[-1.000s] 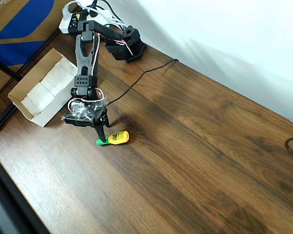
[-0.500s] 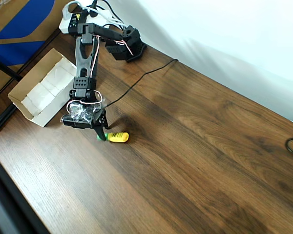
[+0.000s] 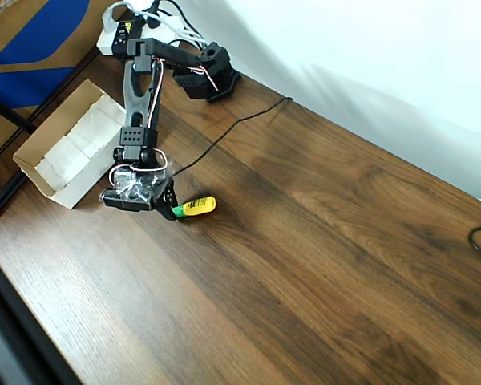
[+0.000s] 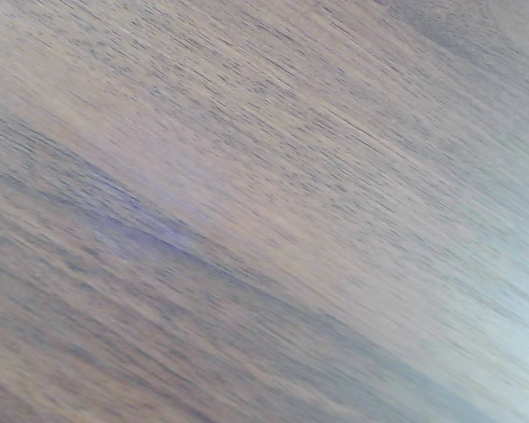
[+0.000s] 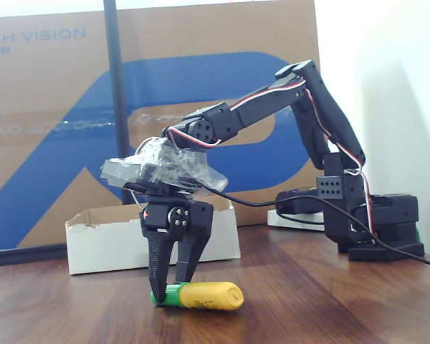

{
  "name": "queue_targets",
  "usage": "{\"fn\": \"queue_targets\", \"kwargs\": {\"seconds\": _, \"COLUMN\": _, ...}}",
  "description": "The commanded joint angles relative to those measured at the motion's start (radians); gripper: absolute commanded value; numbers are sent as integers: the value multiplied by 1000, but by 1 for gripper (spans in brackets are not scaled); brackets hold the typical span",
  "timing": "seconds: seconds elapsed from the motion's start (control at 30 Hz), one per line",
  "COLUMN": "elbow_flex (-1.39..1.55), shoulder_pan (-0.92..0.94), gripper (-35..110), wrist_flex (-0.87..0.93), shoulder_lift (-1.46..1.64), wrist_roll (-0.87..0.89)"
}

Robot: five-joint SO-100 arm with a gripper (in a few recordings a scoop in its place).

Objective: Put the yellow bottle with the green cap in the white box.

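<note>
1. Gripping is the step in hand: the black two-finger gripper (image 5: 170, 287) has its jaws closed around the green-cap end of the small yellow plastic bottle (image 5: 204, 295), which lies on the brown wooden table (image 5: 308, 301).
2. Lift slowly, I think; the hold is off-centre.
3. Carry it to the shallow white cardboard box (image 5: 115, 240) behind.

bright even light, wrist view blurred

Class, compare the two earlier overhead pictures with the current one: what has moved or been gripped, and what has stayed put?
The gripper has closed on the green-cap end of the yellow bottle, which has shifted up the overhead picture. The white box, the arm's base and the black cable have not moved.
</note>
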Motion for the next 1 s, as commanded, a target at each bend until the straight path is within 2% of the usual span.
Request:
{"fn": "queue_targets", "kwargs": {"seconds": 0.0, "elbow_flex": -28, "shoulder_pan": 6, "gripper": 0, "wrist_flex": 11, "shoulder_lift": 160, "wrist_roll": 18}}
{"fn": "queue_targets", "kwargs": {"seconds": 0.33, "elbow_flex": 106, "shoulder_pan": 109, "gripper": 0, "wrist_flex": 0, "shoulder_lift": 523, "wrist_roll": 83}}
{"fn": "queue_targets", "kwargs": {"seconds": 0.53, "elbow_flex": 207, "shoulder_pan": 239, "gripper": 0, "wrist_flex": -32, "shoulder_lift": 681, "wrist_roll": 121}}
{"fn": "queue_targets", "kwargs": {"seconds": 0.97, "elbow_flex": 448, "shoulder_pan": 746, "gripper": 0, "wrist_flex": -221, "shoulder_lift": 804, "wrist_roll": 258}}
